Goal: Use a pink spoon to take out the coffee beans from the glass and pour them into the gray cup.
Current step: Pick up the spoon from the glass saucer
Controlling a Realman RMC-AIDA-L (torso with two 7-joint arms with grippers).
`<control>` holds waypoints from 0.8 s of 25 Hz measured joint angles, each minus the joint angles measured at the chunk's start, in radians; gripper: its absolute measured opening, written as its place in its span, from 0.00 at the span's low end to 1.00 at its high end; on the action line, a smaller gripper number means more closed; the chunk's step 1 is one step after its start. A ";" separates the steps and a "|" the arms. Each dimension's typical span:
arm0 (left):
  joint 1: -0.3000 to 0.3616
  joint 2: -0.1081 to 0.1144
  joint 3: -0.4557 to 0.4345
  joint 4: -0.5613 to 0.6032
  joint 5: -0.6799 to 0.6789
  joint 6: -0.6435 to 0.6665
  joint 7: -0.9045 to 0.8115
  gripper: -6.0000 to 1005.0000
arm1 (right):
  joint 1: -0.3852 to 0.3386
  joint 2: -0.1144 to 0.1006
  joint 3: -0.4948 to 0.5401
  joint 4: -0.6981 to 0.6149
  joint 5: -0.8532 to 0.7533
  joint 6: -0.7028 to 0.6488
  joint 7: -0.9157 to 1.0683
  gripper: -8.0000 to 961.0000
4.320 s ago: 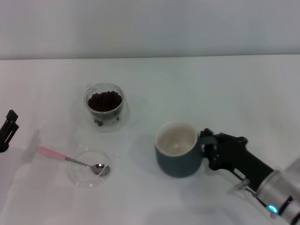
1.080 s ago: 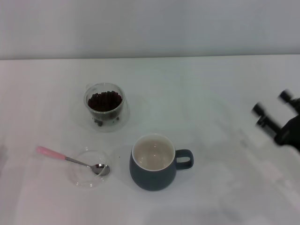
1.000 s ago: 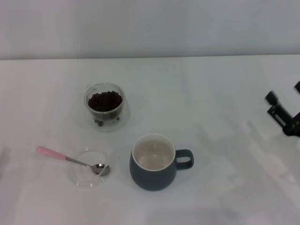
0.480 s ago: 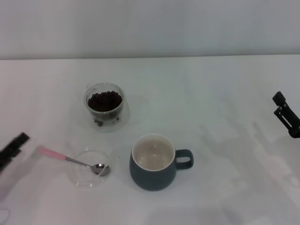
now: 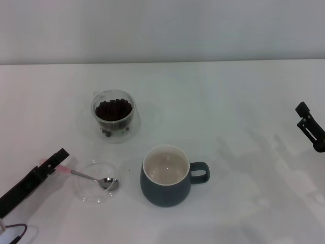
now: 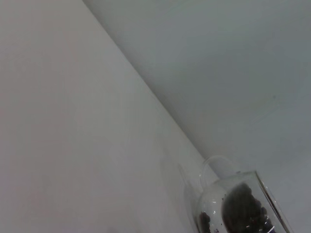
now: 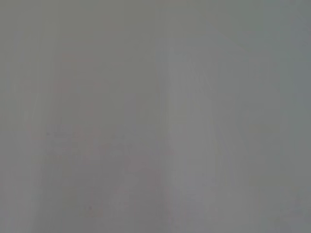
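No brand, label or writing can be read on anything on the white table point(image 5: 228, 101).

One gray cup point(image 5: 165, 176) stands near the front middle of the table, cream-white inside and with nothing in it, its single loop handle turned toward the robot's right. One glass point(image 5: 114, 115), clear and rounded, stands behind it and to the left, well apart; it holds a heap of dark coffee beans point(image 5: 114, 109), too many and too small to count. The left wrist view catches the same glass point(image 6: 238, 204) with the beans point(image 6: 243, 213) at its edge.

One pink spoon point(image 5: 84, 175) lies left of the gray cup, its metal bowl resting in one flat clear round dish point(image 5: 96, 182) and its pink handle reaching out over the dish's rim to the left.

The left gripper point(image 5: 51, 162) comes in from the lower left corner, its dark tip right at the end of the spoon's handle; whether it is spread, clenched or touching the handle cannot be told. The right gripper point(image 5: 311, 133) sits at the table's right edge, well apart from the cup, and its fingers are open. The right wrist view shows only a plain gray surface.
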 joint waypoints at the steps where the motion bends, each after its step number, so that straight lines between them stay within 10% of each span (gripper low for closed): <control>1: 0.000 -0.001 0.000 0.000 0.000 0.001 0.001 0.78 | 0.000 0.000 0.000 0.000 0.000 0.000 0.000 0.88; 20: 0.036 -0.023 -0.003 0.012 -0.017 -0.001 0.030 0.62 | -0.027 0.000 0.000 0.012 -0.002 -0.008 -0.001 0.88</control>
